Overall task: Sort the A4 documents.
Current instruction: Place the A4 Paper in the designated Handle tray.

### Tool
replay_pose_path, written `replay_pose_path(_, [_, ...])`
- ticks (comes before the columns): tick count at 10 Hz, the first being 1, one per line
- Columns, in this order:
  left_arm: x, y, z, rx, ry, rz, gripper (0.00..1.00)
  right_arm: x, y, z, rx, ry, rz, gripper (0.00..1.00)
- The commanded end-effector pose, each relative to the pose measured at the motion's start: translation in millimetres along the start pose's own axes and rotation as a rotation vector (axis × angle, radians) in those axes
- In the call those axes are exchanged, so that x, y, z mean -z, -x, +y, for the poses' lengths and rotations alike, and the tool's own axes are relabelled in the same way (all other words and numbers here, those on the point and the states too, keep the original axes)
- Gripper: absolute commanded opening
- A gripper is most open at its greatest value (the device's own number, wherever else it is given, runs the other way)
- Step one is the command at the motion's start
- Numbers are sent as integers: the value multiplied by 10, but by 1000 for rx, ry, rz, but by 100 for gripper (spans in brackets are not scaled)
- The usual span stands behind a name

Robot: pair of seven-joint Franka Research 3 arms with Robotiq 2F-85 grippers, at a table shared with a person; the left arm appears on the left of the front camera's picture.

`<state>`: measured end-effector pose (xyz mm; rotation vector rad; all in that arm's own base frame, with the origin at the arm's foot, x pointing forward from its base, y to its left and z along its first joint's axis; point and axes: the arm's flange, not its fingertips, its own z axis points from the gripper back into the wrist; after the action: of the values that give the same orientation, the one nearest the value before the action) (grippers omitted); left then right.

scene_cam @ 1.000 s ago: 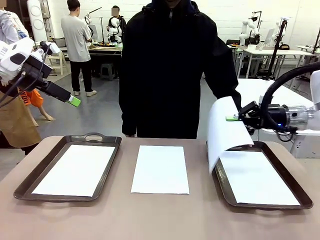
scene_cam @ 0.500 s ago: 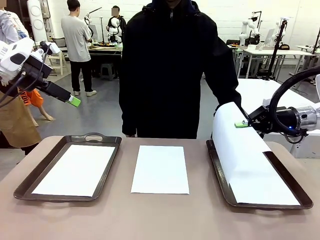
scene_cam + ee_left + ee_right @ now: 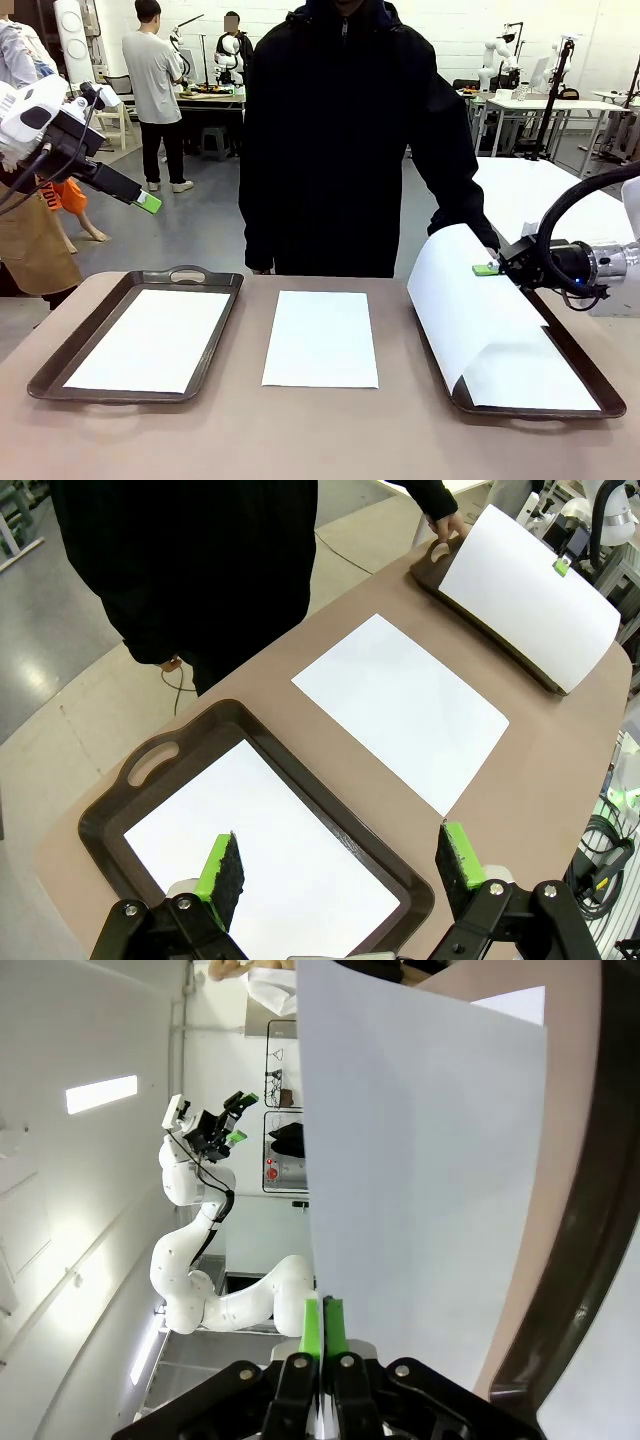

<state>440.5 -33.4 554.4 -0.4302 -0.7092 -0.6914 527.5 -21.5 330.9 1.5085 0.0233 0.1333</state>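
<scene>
**Right jaws pinching one sheet over the right tray**

Your count is four sheets, two trays, two arms and one person (image 3: 350, 150).

In the front view, the left-tray sheet (image 3: 150, 340) lies flat in the left tray (image 3: 83, 340). The middle sheet (image 3: 321, 338) lies bare on the desk (image 3: 300, 430) between the trays, touching neither. The bottom sheet (image 3: 530, 375) lies flat on the floor of the right tray (image 3: 590, 375). The held sheet (image 3: 465, 300) arches over that tray and its lower edge drapes onto the bottom sheet.

The right jaws are clenched on the upper edge of the held sheet, above the tray. The rest of the paper bows away from them toward the middle of the desk. Your right wrist view confirms the grip: both green pads (image 3: 312, 1325) are pressed together with the paper edge between them. The front view shows this as one green spot.

The left jaws are released and spread wide, raised at the far left and well apart from every sheet. Your left wrist view looks down between them onto the left-tray sheet.

The left wrist view also shows the person's hand (image 3: 447, 525) at the right tray's far handle, a spot the arched sheet mostly covers from the front. I cannot tell whether it touches the tray. The bottom sheet shows plainly from the front, while the left wrist view has the arch covering it.
</scene>
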Motion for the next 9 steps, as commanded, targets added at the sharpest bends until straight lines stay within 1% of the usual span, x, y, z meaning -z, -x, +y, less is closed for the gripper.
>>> replay_pose_path(1, [-3, 10, -2, 8, -4, 4, 100, -106, -56, -161, 4, 21, -39, 1])
replay_pose_path(2, [-3, 10, -2, 8, -4, 4, 100, -165, -28, -297, 30, 70, -51, 1])
replay_pose_path(3, [-3, 10, -2, 8, -4, 4, 100, -235, -3, -389, 62, 144, -56, 1])
replay_pose_path(4, [-3, 10, -2, 8, -4, 4, 100, -319, -2, -414, 71, 202, -92, 1])
replay_pose_path(5, [-3, 10, -2, 8, -4, 4, 100, -381, 5, -380, 68, 264, -101, 1])
replay_pose_path(8, [-3, 10, -2, 8, -4, 4, 100, -438, -31, -253, 25, 379, -110, 1])
replay_pose_path(9, [-3, 10, -2, 8, -4, 4, 100, -435, -56, -194, 6, 419, -99, 1])
